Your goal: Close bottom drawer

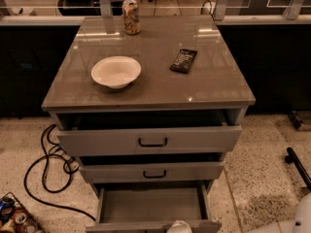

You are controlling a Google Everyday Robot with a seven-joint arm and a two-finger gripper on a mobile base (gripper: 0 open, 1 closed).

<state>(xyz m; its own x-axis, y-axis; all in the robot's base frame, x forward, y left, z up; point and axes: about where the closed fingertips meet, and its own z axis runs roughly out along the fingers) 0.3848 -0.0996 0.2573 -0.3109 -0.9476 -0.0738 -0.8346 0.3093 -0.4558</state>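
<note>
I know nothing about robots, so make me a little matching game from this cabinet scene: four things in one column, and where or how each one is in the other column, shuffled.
Things:
1. bowl
2. can
3. bottom drawer
4. hand

Place or state:
A. pulled far out, plain grey inside showing
B. at the front edge of the lowest drawer, at the very bottom of the view
C. upright at the back edge of the cabinet top
D. on the left half of the cabinet top

Pairs: 1-D, 2-C, 3-A, 4-B
</note>
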